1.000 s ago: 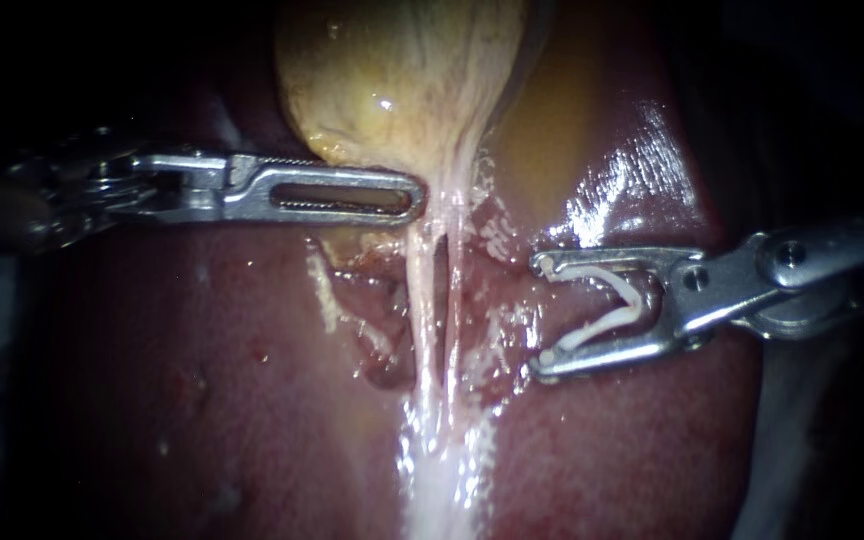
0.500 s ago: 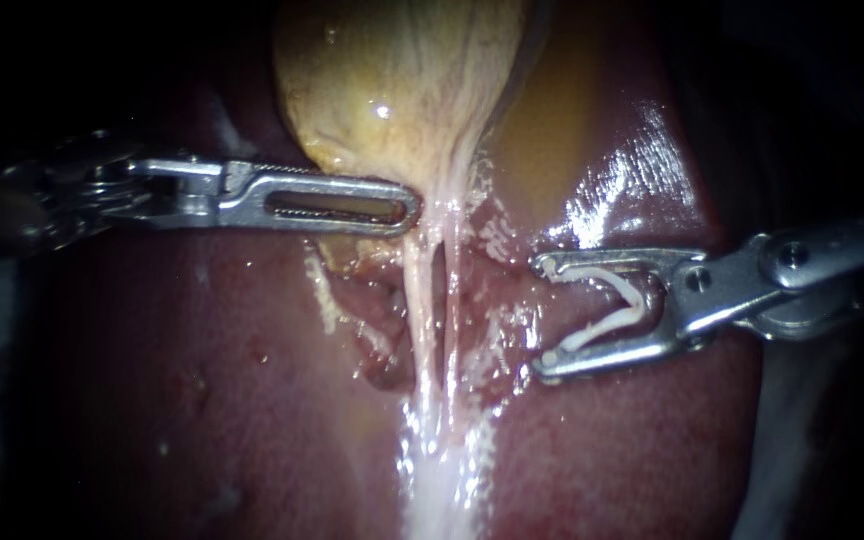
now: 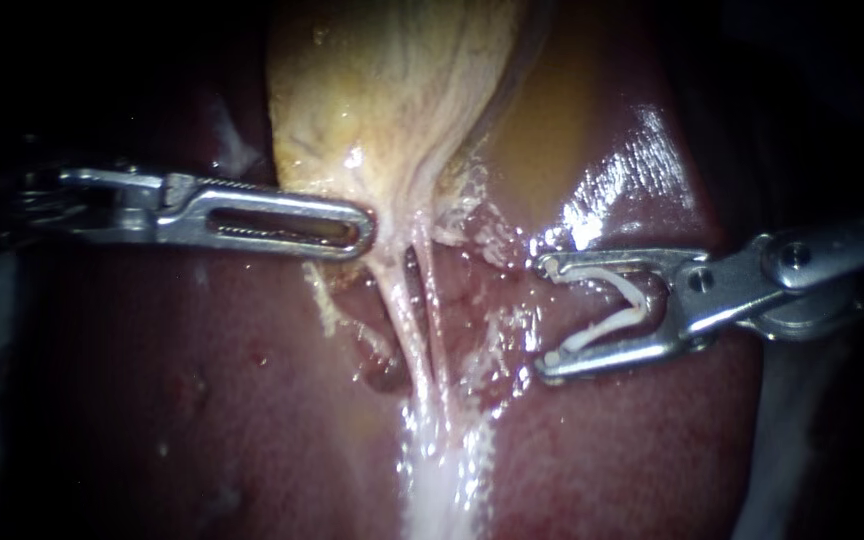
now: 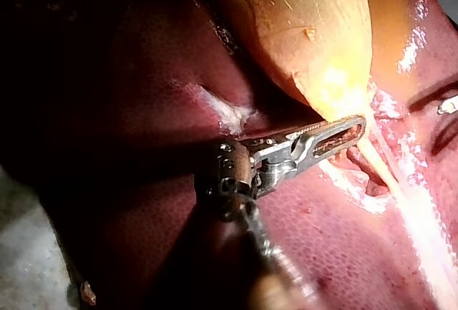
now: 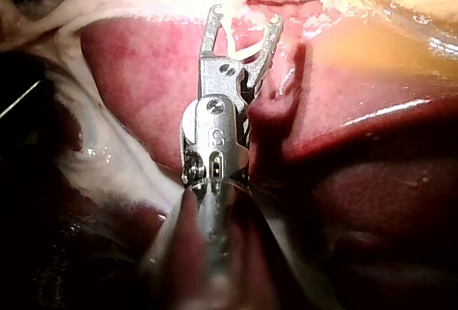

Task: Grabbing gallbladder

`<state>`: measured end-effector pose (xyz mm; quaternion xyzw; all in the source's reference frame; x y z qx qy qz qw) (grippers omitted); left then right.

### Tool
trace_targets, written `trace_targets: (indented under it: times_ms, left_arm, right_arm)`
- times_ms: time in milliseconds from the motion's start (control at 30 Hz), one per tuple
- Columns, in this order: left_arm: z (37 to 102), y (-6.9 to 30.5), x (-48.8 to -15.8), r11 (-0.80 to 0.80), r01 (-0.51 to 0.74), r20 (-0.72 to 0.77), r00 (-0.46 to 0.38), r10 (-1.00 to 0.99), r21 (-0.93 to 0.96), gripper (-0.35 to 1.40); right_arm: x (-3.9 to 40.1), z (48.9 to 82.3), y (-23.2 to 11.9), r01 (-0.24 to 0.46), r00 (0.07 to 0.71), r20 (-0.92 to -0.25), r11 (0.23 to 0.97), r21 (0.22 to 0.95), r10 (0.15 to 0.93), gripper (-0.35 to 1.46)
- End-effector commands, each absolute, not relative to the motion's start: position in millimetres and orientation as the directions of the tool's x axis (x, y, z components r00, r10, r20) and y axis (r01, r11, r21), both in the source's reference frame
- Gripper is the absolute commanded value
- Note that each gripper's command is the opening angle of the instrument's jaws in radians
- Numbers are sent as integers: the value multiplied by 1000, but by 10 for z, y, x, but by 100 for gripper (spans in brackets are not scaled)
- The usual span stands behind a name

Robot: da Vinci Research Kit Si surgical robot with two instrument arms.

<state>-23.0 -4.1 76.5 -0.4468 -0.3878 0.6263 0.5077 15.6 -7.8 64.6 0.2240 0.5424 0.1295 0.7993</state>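
- Yellow-tan gallbladder (image 3: 392, 90) lies at the far middle of the scene on the dark red liver (image 3: 202, 400), and it narrows toward the near side into a pale neck.
- Left instrument (image 3: 360, 228) reaches in level from the left. Its slotted jaws lie closed together, with the gallbladder's narrow near end pinched at their tip.
- From that pinched spot two pale tubes (image 3: 404, 315) run toward the near edge, slanting slightly right, and merge into a glistening white band (image 3: 442, 490) of tissue.
- Right instrument (image 3: 544, 315) comes in from the right and sits over the liver, right of the tubes and apart from them. Its jaws stand wide apart.
- White clip (image 3: 620, 305) is seated between those jaws, bent in a V with one leg along each jaw, so both jaws bear on it.
- From the left wrist camera, the gallbladder's pointed end meets the closed jaws near their tip.
- From the right wrist camera, the tubes cross just ahead of the open jaw tips, not between them.
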Motion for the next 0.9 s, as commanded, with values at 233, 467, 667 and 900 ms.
trace_targets:
  times_ms: [233, 467, 667, 900]
  left_arm:
    - [737, -34, -225, -189, -277, -176, -71, 982, -942, -35]
    - [725, -35, -227, -190, -272, -180, -63, 982, -943, -35]
    - [724, -36, -227, -190, -272, -180, -63, 982, -943, -35]
    - [725, -37, -228, -190, -273, -180, -62, 982, -943, -35]
  right_arm:
    - [156, 647, -78, 35, 378, -809, 866, 499, 450, 49]
    - [156, 647, -77, 35, 378, -809, 866, 499, 450, 49]
    - [156, 647, -77, 35, 378, -809, 866, 499, 451, 49]
    - [156, 647, -77, 35, 378, -809, 866, 499, 451, 49]
